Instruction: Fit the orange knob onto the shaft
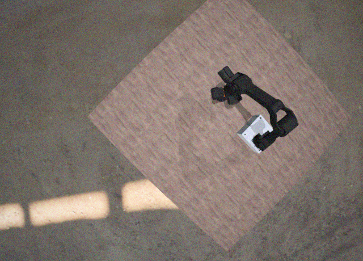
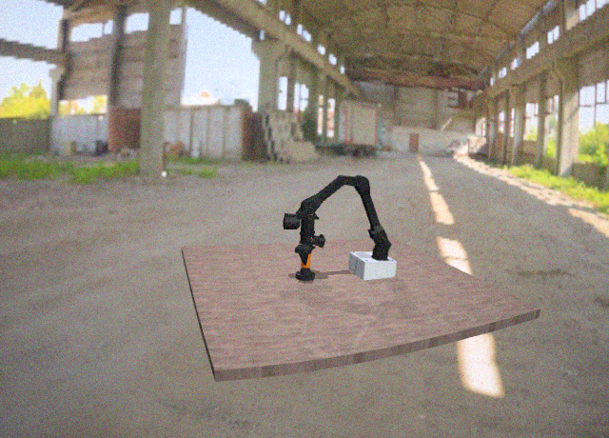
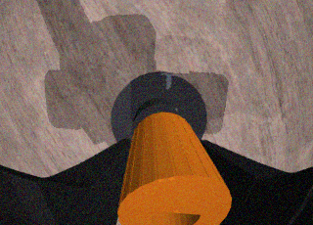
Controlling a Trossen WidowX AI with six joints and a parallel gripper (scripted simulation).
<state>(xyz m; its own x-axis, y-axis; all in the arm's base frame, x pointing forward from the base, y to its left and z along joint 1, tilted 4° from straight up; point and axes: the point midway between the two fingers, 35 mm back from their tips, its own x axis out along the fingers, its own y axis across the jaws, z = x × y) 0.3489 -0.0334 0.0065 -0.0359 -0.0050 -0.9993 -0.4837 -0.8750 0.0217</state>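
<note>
A tall orange knob, round and tapered in the wrist view, is grasped between the two black fingers of the end effector. The fingers are pressed in from either side, and the knob is held roughly upright. In the wrist view its broader end is turned toward the camera, and part of an opening is shown there at the lower edge.

The knob is positioned above the dark round pedestal, by which the table is touched. A pale mark is seen on the pedestal's upper face, and a dark curved edge is shown beside the knob's far end. The D-shaped shaft cannot be clearly made out, so whether it has been entered by the knob, or whether the flat sides are aligned, cannot be told. The knob has not been let go.

The black jointed arm is arched high over the table, its foot set at the white rectangular box. The box is placed near the pedestal but apart from it. Shadows are cast around the pedestal.
</note>
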